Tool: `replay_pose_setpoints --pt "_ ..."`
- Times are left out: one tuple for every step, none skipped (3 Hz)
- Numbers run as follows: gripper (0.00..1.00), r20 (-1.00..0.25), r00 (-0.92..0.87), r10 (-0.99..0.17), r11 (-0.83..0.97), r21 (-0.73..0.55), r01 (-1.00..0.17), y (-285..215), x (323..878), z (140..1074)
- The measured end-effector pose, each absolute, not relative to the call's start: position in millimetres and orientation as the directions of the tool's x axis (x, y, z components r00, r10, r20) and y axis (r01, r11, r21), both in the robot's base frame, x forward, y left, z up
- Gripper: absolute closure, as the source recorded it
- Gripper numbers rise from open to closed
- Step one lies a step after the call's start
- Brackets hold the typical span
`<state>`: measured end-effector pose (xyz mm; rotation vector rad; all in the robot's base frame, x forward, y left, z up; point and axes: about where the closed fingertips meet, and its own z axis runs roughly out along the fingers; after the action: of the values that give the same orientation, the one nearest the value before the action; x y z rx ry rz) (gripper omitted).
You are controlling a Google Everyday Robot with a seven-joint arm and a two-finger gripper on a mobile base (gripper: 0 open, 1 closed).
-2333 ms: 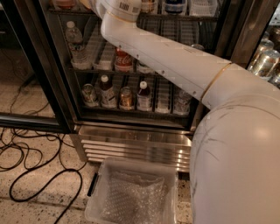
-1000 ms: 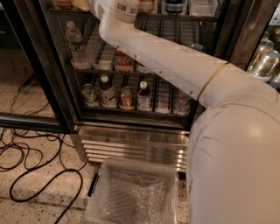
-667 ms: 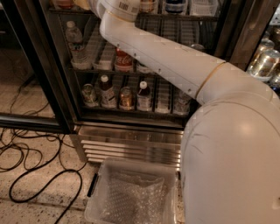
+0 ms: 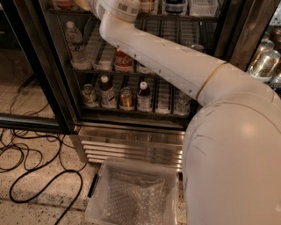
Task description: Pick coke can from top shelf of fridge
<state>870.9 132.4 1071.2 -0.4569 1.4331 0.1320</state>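
Observation:
The fridge [image 4: 131, 132] stands open in front of me, with a steel frame and a slatted base. Its top shelf [image 4: 184, 17] is a dark wire rack right at the picture's top edge. My white arm [image 4: 167, 57] reaches up and left across the fridge, and its wrist [image 4: 118, 6] is at the top shelf. My gripper is beyond the top edge, out of view. The coke can is visible on the middle shelf. A low reddish item [image 4: 63, 3] stands on the top shelf to the left of the wrist; I cannot tell what it is.
A red can with white Coca-Cola script [image 4: 124, 60] and a water bottle [image 4: 75, 44] stand on the middle shelf. Bottles and a brown-gold can [image 4: 126, 99] stand on the lower shelf. A clear plastic bin [image 4: 134, 193] and black cables [image 4: 30, 162] are on the floor.
The arm's upper end has stayed at the top shelf. The arm's big lower shell has shifted slightly left and fills more of the picture.

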Motion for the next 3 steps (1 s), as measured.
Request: replay_pose_setpoints --pt "0.2 -0.972 0.147 -0.181 0.908 -0.223 -0.355 132.3 872.1 1071.4" --pt "0.2 -0.972 0.146 -0.181 0.907 -0.223 -0.358 135.0 874.8 1069.2" --pt "0.2 -0.973 0.147 -0.18 0.908 -0.222 -0.356 134.2 873.8 1070.2"
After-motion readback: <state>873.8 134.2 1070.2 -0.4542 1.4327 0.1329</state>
